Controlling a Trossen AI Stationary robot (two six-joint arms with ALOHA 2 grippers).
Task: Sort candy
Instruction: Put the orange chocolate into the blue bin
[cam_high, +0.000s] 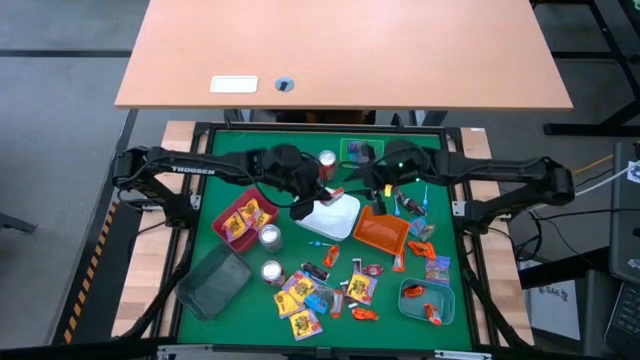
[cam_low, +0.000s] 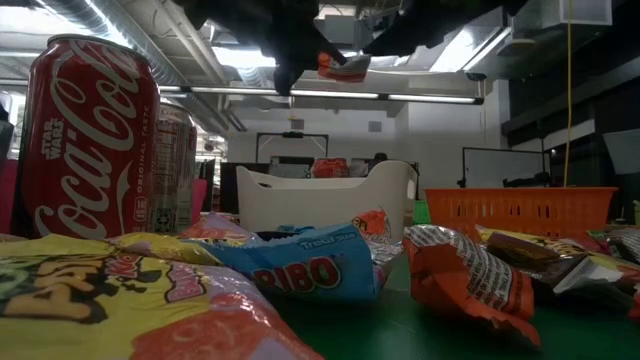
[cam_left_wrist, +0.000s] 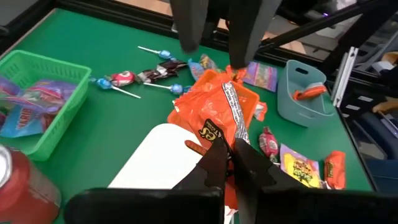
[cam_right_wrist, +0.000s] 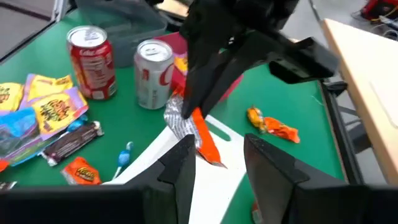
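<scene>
An orange candy packet (cam_left_wrist: 217, 115) with a silver crimped end hangs in the air over the white tray (cam_high: 335, 220), and my left gripper (cam_left_wrist: 227, 155) is shut on it. My right gripper (cam_right_wrist: 217, 162) faces it, open, with one finger on each side of the packet's free end (cam_right_wrist: 186, 121); whether a finger touches it I cannot tell. More candy (cam_high: 320, 295) lies loose on the green mat near the front edge: yellow, orange and blue packets, dark bars and lollipops (cam_left_wrist: 118, 81). My left gripper pinches the orange packet between its two fingers at the end nearest them (cam_left_wrist: 214, 134). The fingers slant down toward the table's right side. The packet sticks out ahead of the fingers, crumpled, lifted clear above the white tray (cam_low: 330, 195).
An orange tray (cam_high: 382, 232), a red tray (cam_high: 240, 220), a green tray (cam_high: 358, 152), a teal tray (cam_high: 425, 300) and a dark grey tray (cam_high: 215, 280) stand around the white one. Three cans (cam_high: 270, 237) (cam_high: 272, 272) (cam_high: 327, 160) stand upright on the mat.
</scene>
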